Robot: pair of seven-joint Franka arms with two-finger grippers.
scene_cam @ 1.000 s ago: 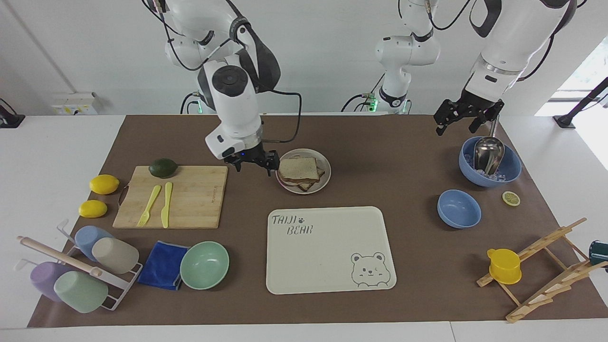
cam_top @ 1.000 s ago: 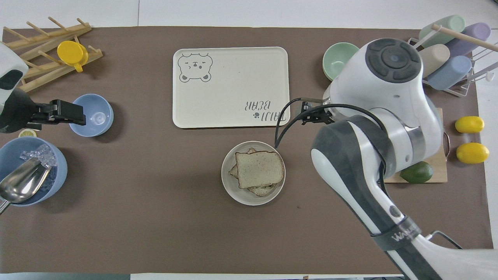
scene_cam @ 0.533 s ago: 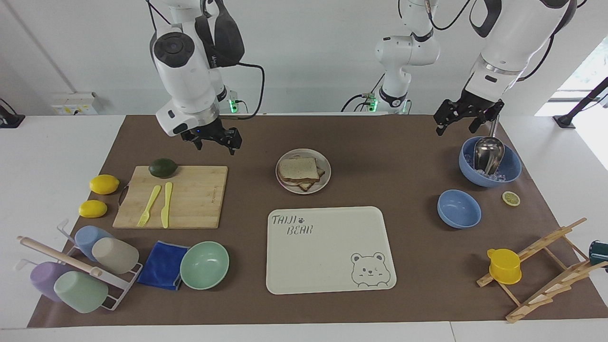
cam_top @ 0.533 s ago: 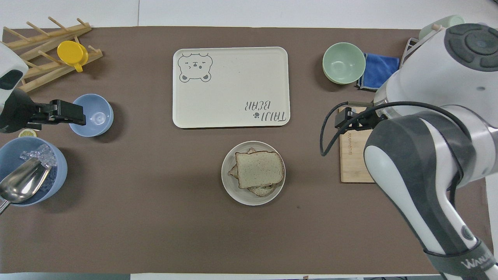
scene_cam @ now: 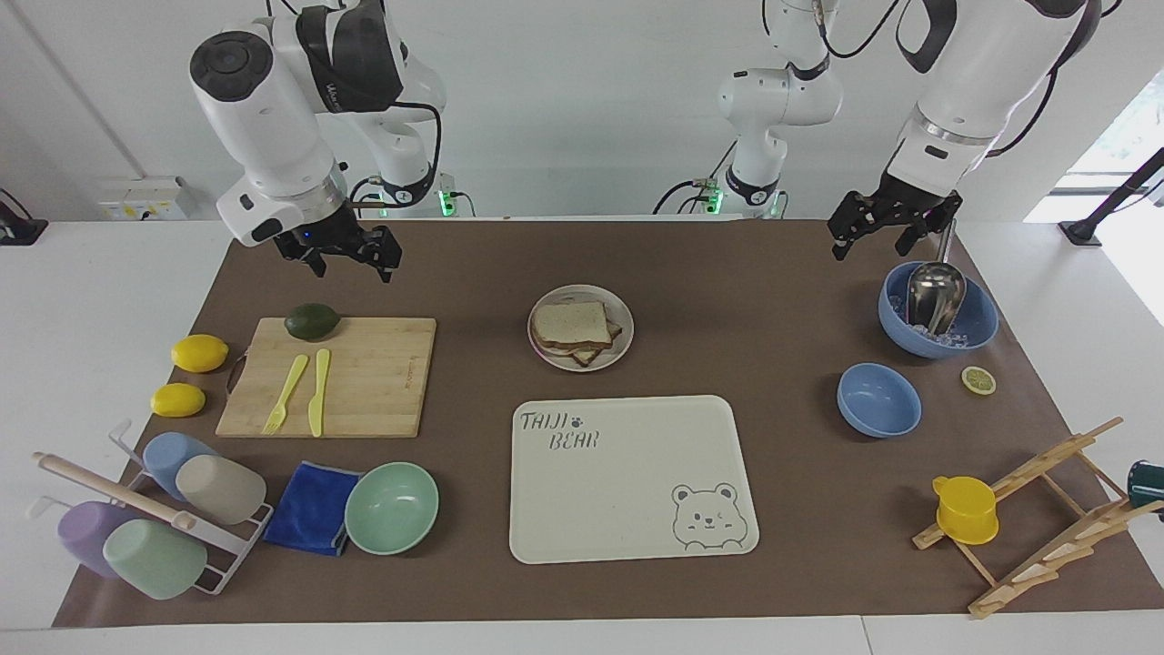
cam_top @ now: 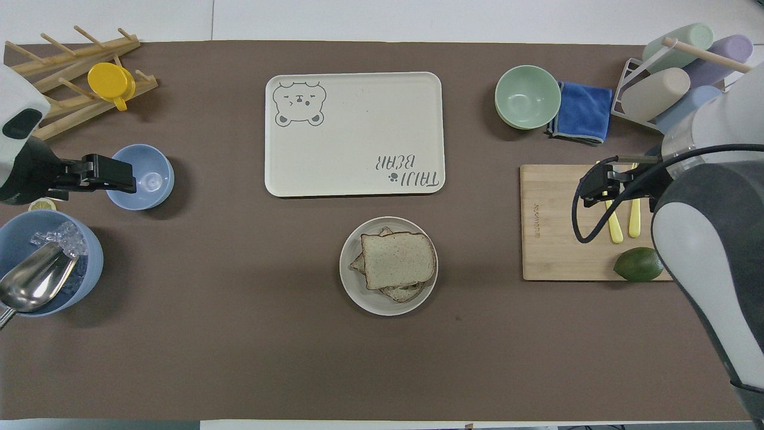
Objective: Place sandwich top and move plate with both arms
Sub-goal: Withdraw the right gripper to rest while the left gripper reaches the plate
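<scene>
Right end effector (scene_cam: 350, 257) shows in both facing and overhead.

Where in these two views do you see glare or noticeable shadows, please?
Facing view: bright daylight washes out the edge past the left arm's end of the table; the plate casts only a soft shadow. Overhead view: light is even, faint shadows hug the tray and the mint bowl; the metal scoop glints.

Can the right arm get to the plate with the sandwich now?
Probably yes. The right gripper hangs in the air near the cutting board, and only bare mat lies between it and the plate.
</scene>
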